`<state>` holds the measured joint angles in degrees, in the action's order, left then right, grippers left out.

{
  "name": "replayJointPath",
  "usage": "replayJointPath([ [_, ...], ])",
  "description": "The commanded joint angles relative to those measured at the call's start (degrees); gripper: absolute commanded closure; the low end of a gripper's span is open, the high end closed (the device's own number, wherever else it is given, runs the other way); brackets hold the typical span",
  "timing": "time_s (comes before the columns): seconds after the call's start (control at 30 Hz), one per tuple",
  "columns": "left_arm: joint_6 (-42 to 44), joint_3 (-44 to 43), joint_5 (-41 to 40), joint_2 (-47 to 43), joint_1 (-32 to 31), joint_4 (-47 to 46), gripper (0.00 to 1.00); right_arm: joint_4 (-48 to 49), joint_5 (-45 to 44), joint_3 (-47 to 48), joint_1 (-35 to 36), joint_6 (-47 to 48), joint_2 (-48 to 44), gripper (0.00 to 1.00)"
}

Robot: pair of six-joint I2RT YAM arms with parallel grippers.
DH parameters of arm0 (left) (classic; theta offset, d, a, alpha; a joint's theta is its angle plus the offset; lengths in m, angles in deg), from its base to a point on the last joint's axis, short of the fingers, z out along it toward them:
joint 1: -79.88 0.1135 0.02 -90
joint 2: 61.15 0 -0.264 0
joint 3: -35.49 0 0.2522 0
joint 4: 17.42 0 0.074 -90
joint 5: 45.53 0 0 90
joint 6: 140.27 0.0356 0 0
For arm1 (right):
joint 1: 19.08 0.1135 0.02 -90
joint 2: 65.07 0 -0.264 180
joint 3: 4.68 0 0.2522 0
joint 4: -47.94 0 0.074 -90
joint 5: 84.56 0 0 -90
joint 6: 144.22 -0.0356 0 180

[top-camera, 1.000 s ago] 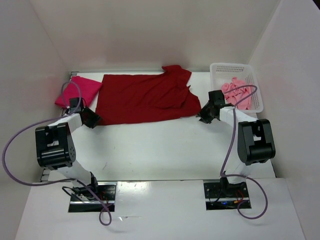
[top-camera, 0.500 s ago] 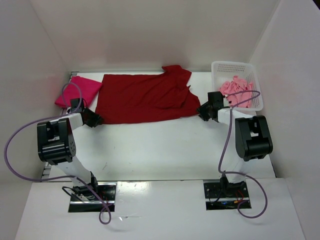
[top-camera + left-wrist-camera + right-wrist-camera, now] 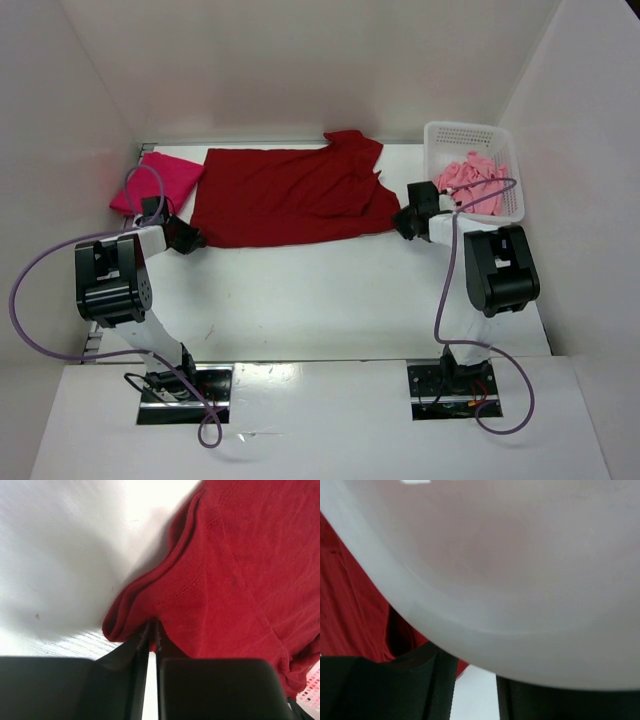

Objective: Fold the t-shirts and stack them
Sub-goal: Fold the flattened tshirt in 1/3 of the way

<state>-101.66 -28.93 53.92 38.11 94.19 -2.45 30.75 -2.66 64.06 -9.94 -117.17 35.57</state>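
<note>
Pinching the near-left hem of the dark red cloth t-shirt [image 3: 290, 195], spread across the worktop [image 3: 320, 290]'s far side, left pincer [image 3: 151, 630] is nearly closed. Right pincer [image 3: 403, 222] gapes empty beside the opposite corner. Such a thin grip could slip on lifting.

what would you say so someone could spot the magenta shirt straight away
Look at the white table and go to its far left corner, just left of the big dark red shirt spread flat. There sits a small magenta shirt in a compact bundle. It is the brightest one: the pale pink shirt lies crumpled in the white basket at the far right.
</note>
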Motion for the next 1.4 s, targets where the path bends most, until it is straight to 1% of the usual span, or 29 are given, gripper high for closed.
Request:
replayJointPath([
  [0.0, -0.11, -0.85, -1.37, 1.28, -0.15, -0.51, 0.88, -0.62, -2.45, 2.76, 2.01, -1.29, 2.10, 0.67],
  [0.03, 0.41, -1.37, -1.37, 1.28, -0.15, 0.10, 0.90, -1.23, -2.45, 3.46, 2.01, -1.29, 2.10, 0.72],
  [0.07, 0.42, -1.38, -1.98, 1.28, -0.15, 0.11, 0.91, -2.54, -2.45, 4.08, 2.01, -1.81, 2.97, 0.80],
  [0.13, 0.95, -1.38, -1.98, 1.28, -0.15, 0.72, 0.95, -3.08, -2.45, 4.78, 2.54, -1.82, 2.98, 0.87],
  [0.17, 0.95, -1.38, -2.68, 0.76, -0.15, 1.42, 0.97, -3.69, -2.45, 4.78, 2.54, -1.82, 2.98, 0.94],
  [0.23, 2.17, -1.38, -3.21, 0.06, -0.15, 2.12, 1.00, -4.31, -2.97, 4.09, 3.16, -1.82, 2.29, 0.98],
  [0.27, 2.18, -1.38, -3.21, -0.47, -0.15, 2.74, 1.00, -4.31, -2.98, 3.47, 3.85, -1.82, 1.58, 1.00],
  [0.5, 5.42, -0.15, -3.74, -3.46, -0.15, 6.25, 1.00, -7.04, -4.65, -3.81, 3.86, -0.67, -9.04, 1.00],
  [0.63, 6.65, 1.96, -2.60, -7.50, 1.08, 9.76, 1.00, -11.24, -4.65, -7.60, 3.86, -0.06, -15.64, 1.00],
  [0.77, 10.25, 2.67, -3.73, -12.50, 3.00, 14.60, 1.00, -15.11, -3.42, -12.70, 0.79, 1.17, -21.88, 1.00],
  [0.9, 12.54, 3.28, -4.88, -17.17, 3.01, 19.61, 1.00, -19.25, 1.14, -18.84, -2.64, 2.31, -31.35, 1.00],
  [1.0, 13.16, 4.94, -5.41, -21.20, 3.01, 24.18, 1.00, -24.06, 2.38, -21.23, -4.57, 2.31, -35.94, 1.00],
  [1.03, 12.64, 4.95, -5.41, -22.26, 3.01, 25.93, 1.00, -25.22, 2.39, -21.23, -4.58, 2.31, -39.09, 1.00],
  [1.07, 12.64, 4.95, -4.19, -24.36, 3.01, 26.90, 1.00, -26.19, 3.26, -21.93, -4.58, 2.31, -40.51, 0.97],
  [1.1, 11.94, 4.43, -2.27, -24.99, 3.01, 28.13, 0.96, -26.81, 3.87, -22.89, -3.88, 1.79, -42.09, 0.88],
  [1.13, 10.19, 4.42, -1.29, -25.00, 3.01, 29.80, 0.84, -26.81, 4.92, -22.90, -3.87, 1.27, -44.45, 0.82],
  [1.17, 9.48, 5.12, -0.58, -26.13, 3.01, 29.81, 0.70, -27.42, 4.93, -23.51, -3.87, 0.74, -45.17, 0.78],
  [1.2, 8.69, 5.74, -0.05, -26.83, 3.01, 29.81, 0.43, -27.95, 5.46, -23.52, -3.87, 0.73, -45.70, 0.75],
  [1.23, 7.99, 6.26, -0.05, -27.54, 3.01, 30.33, 0.32, -27.96, 5.46, -23.52, -3.87, 0.73, -45.71, 0.71],
  [1.27, 7.98, 6.27, -0.05, -28.24, 3.01, 30.86, 0.20, -28.65, 5.46, -22.21, -3.87, 0.73, -46.23, 0.69],
  [1.3, 7.98, 5.05, -0.83, -28.25, 3.01, 30.87, 0.15, -29.18, 5.46, -21.33, -3.87, 1.34, -46.24, 0.67],
  [1.33, 7.98, 3.82, -2.58, -28.25, 3.01, 31.39, 0.14, -29.80, 5.46, -20.19, -3.26, 1.87, -46.93, 0.64],
  [1.37, 8.85, 1.11, -2.60, -28.25, 3.01, 31.39, 0.14, -29.80, 4.50, -17.83, -3.26, 1.87, -47.55, 0.62],
])
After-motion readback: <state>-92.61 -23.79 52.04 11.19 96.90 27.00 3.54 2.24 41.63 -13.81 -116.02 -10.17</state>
